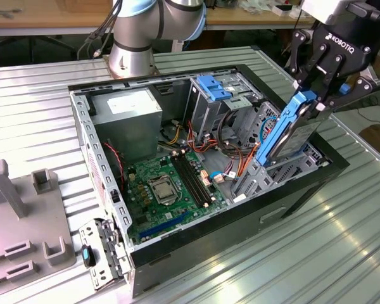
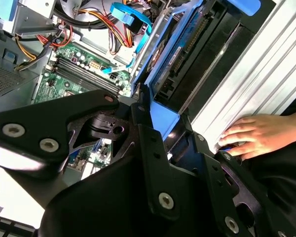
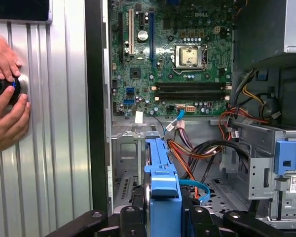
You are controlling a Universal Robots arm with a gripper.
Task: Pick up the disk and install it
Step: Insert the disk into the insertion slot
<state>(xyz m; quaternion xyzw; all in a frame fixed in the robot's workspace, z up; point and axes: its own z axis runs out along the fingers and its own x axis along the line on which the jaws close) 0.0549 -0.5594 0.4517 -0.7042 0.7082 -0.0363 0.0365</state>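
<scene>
The install step is in hand. The gripper [image 1: 313,101], jaws clamped on the disk's [image 1: 290,136] upper end, holds it tilted over the bay [image 1: 252,172] at the exterior view's right of the case [image 1: 82,126]. Seating it, I'd judge, calls for squaring the rails with the bay.

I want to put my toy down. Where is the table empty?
The ribbed table is bare along the black wall of the computer case, toward the exterior view's right. Crowded: inside the case among cables, where the gripper holds the disk, and beside the grey fixture.
</scene>
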